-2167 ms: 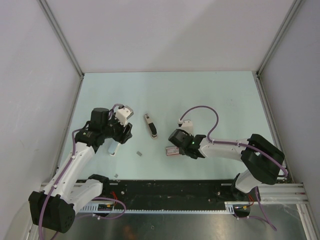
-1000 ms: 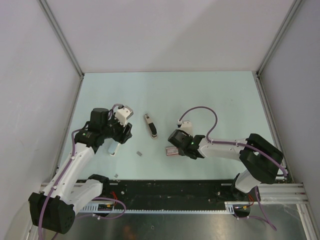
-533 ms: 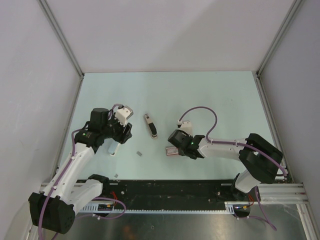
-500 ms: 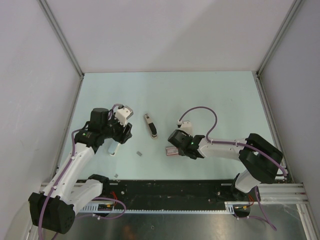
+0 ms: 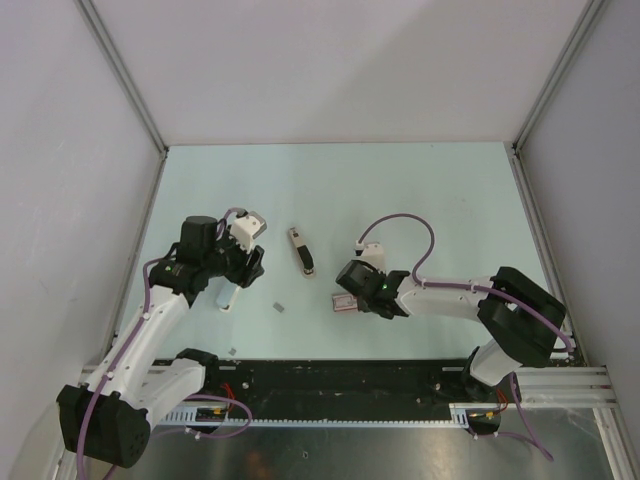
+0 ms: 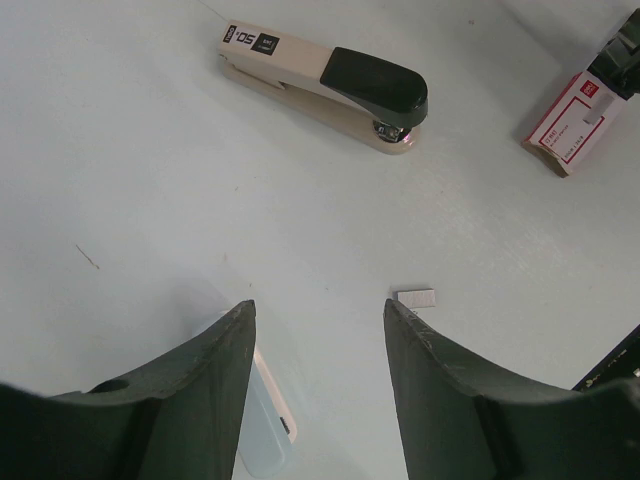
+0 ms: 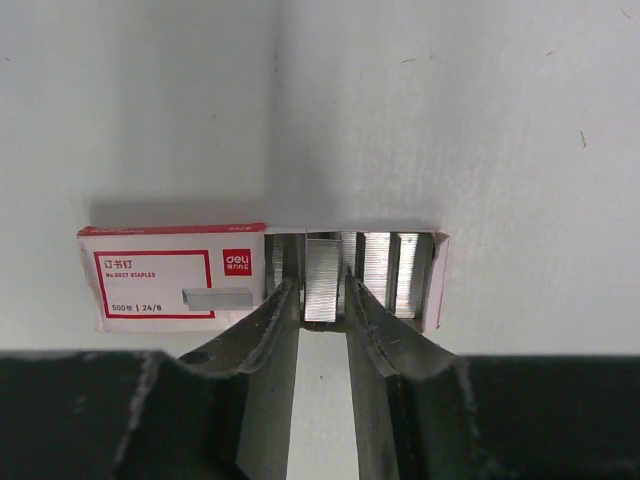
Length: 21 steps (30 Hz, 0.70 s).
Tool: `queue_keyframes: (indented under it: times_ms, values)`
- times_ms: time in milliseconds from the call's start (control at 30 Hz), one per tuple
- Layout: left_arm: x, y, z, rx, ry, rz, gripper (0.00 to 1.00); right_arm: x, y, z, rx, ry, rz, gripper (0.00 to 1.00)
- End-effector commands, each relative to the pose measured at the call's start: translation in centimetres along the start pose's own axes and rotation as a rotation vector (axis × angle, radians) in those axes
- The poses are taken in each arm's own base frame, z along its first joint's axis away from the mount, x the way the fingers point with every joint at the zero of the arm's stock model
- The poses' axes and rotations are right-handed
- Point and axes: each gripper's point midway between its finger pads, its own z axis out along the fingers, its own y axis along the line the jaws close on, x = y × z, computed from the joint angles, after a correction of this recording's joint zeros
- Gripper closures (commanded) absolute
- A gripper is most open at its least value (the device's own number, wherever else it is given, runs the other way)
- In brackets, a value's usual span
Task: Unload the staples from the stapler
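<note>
Right arm [image 5: 445,295] has crept a hair toward the left edge of the tabletop [image 5: 400,190] since the earliest frame, and the staple box [image 7: 170,280] under it stayed practically where it was. Left arm [image 5: 150,320], stapler and loose strip: unchanged.

Meaning, as a guess: the work is at the box, not the stapler. Can't tell if the stapler still holds any load.

Counts, big to small:
- Arms: 2.
- Right end effector [image 7: 318,295]: low over the open end of the box, jaws narrowly apart on either side of one boxed strip [image 7: 322,265]. Can't tell if it pinches the strip or has let go.
- Left end effector [image 6: 320,305]: jaws apart, nothing between them, hovering toward the left edge.
- Stapler [image 6: 320,85]: 1, lying closed near mid-tabletop, a bit left of centre, nobody touching it.
- Staple box: 1, pink-and-grey, just right of the stapler, toward the near edge.
- Pale oblong item [image 6: 265,425]: 1, under the left end effector.
- Staples [image 6: 416,297]: 1 loose short strip, between the two end effectors, nearer the near edge than the stapler, apart from everything.
- Grey speck [image 5: 232,350]: 1, at the near edge, too small to identify.
- Boxed strips: several side by side, exact count unclear.
</note>
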Motion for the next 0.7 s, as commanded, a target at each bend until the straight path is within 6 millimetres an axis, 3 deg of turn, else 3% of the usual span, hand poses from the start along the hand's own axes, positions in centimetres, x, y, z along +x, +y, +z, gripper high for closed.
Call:
queue_keyframes:
  times_ms: [0, 467, 667]
  values:
    - [-0.3, -0.3, -0.3, 0.014, -0.025, 0.023, 0.41, -0.7, 0.2, -0.7, -0.018, -0.03, 0.01, 0.68]
    - [-0.4, -0.4, -0.3, 0.02, -0.024, 0.019, 0.41, -4.4, 1.8, -4.0, -0.133, -0.145, 0.054, 0.64]
    - [-0.4, -0.4, -0.2, 0.027, -0.023, 0.015, 0.41, -5.1, 1.3, -3.1, -0.106, -0.161, 0.05, 0.68]
